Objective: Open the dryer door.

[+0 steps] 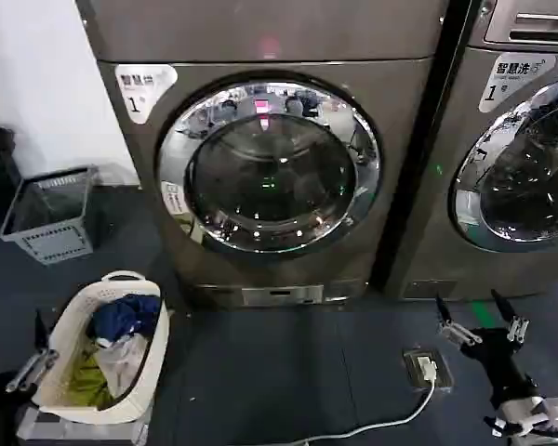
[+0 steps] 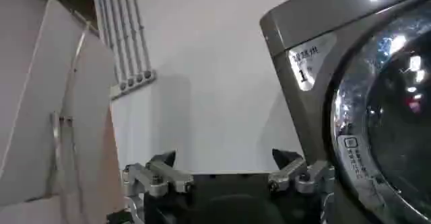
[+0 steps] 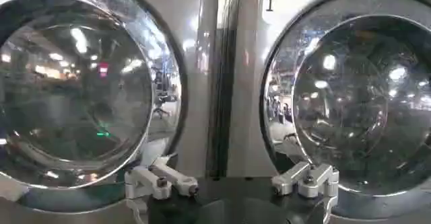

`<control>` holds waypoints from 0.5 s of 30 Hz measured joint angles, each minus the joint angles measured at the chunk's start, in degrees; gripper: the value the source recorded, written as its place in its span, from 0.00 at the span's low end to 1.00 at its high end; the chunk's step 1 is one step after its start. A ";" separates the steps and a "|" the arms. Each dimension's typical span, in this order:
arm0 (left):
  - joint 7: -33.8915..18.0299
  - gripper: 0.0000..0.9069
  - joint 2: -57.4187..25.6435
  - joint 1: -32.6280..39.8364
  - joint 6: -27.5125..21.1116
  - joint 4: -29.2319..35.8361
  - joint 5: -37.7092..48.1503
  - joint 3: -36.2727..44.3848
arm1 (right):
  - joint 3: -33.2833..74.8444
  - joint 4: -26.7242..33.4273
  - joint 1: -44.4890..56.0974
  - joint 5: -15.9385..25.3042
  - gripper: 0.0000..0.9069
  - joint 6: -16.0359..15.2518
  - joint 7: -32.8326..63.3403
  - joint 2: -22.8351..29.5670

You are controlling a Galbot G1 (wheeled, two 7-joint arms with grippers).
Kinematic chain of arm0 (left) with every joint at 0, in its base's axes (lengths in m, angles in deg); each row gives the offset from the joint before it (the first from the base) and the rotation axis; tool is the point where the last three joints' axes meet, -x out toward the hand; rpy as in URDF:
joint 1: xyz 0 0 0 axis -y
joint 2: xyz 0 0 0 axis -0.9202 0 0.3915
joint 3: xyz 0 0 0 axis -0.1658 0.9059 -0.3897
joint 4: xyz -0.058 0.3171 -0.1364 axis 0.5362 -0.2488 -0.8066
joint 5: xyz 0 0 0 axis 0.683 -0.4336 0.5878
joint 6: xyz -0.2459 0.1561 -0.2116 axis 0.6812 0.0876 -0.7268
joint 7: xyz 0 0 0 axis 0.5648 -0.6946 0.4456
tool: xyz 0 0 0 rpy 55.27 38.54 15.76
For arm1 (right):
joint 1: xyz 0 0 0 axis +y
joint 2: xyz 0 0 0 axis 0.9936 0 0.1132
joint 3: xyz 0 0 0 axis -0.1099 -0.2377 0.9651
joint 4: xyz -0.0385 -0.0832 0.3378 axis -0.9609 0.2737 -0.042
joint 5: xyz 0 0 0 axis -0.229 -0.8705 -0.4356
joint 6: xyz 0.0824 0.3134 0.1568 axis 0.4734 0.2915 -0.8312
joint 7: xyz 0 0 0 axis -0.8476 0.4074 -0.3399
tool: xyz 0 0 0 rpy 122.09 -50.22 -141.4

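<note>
The dryer door (image 1: 270, 167), a round porthole with a wide chrome rim around dark glass, sits shut and flush on the front of the middle machine. It also shows at the edge of the left wrist view (image 2: 387, 111) and fills one side of the right wrist view (image 3: 74, 84). My right gripper (image 1: 471, 313) is held level at about door height, in front of the gap between the two machines, open and empty (image 3: 229, 173). My left gripper (image 1: 33, 358) is low at the far left beside the laundry basket, open with nothing between its fingers (image 2: 224, 158).
To the right stands a twin machine with its own chrome-rimmed door (image 1: 530, 177) (image 3: 350, 91). A white laundry basket (image 1: 70, 321) with clothes sits at the lower left, with a grey basket (image 1: 51, 218) by the wall. A floor socket with a white cable (image 1: 426, 367) lies in front of the machines.
</note>
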 joint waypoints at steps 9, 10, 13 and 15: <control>0.07 1.00 -0.05 -0.09 0.01 -0.15 -0.15 0.13 | -2.15 1.50 -2.14 -2.08 1.00 -0.38 -2.08 -2.86; 0.13 1.00 -0.04 -0.10 0.02 -0.19 -0.19 0.15 | -2.49 1.79 -2.45 -2.38 1.00 -0.36 -2.36 -3.37; 0.52 1.00 -0.05 -0.08 0.02 -0.24 -0.37 0.21 | -3.66 2.97 -3.68 -2.97 1.00 -0.18 -3.07 -5.18; 0.87 1.00 -0.04 -0.03 0.02 -0.24 -0.40 0.22 | -4.67 4.02 -4.87 -4.27 1.00 -0.17 -3.57 -6.70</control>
